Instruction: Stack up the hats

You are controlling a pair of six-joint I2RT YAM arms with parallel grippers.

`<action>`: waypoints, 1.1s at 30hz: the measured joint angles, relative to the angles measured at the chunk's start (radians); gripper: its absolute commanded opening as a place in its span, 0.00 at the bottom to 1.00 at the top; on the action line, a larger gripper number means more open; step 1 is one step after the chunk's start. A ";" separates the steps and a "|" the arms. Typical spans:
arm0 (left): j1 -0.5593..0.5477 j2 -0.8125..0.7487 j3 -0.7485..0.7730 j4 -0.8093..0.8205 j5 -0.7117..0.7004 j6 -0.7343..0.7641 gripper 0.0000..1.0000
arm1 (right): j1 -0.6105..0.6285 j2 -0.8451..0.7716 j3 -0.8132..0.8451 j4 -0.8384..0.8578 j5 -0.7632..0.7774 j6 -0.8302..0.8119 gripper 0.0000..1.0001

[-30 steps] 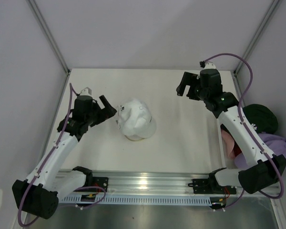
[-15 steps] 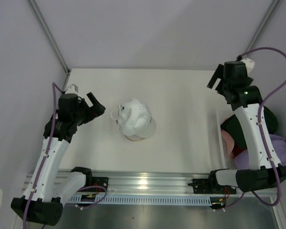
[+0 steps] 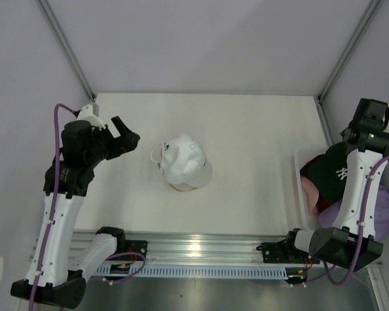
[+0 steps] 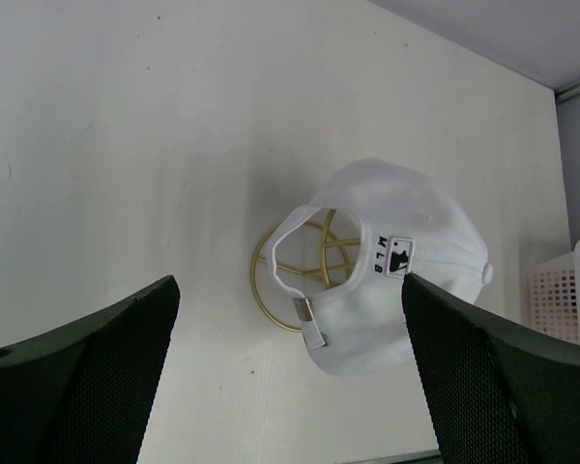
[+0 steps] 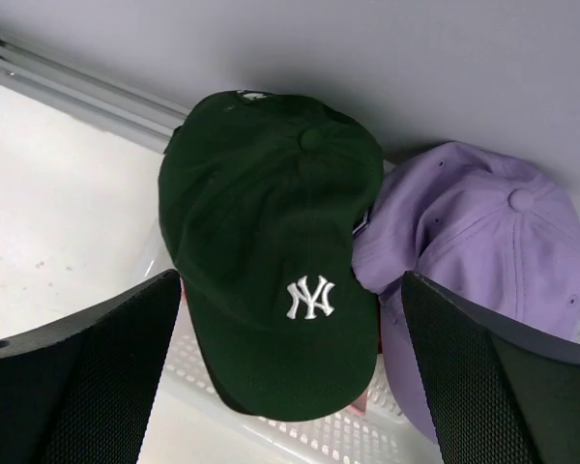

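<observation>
Top external, centre: white cap [image 3: 185, 162] on gold stand [image 4: 327, 253]; left tool [image 3: 126, 131] spread at left, right tool [image 5: 290, 280] spread above green cap [image 5: 271, 222], right edge.

The dark green cap [image 5: 261, 193] bears a white "NY" logo [image 5: 310, 297] on its front. The white cap [image 4: 420, 222] has a small black patch [image 4: 394, 259] reading "MLB" at its back.

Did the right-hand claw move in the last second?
Yes. The right gripper swung right, from over the table to above the basket at its right edge.
</observation>
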State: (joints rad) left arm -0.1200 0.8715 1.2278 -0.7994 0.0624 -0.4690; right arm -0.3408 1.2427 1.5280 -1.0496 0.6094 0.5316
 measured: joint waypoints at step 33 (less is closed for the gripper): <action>0.000 -0.008 -0.022 -0.079 0.008 0.000 1.00 | -0.164 -0.025 -0.492 0.472 -0.164 -0.022 0.07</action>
State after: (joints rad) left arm -0.1200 0.8631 1.2060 -0.8783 0.0708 -0.4690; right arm -0.5053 1.2175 1.0355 -0.5781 0.4458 0.5095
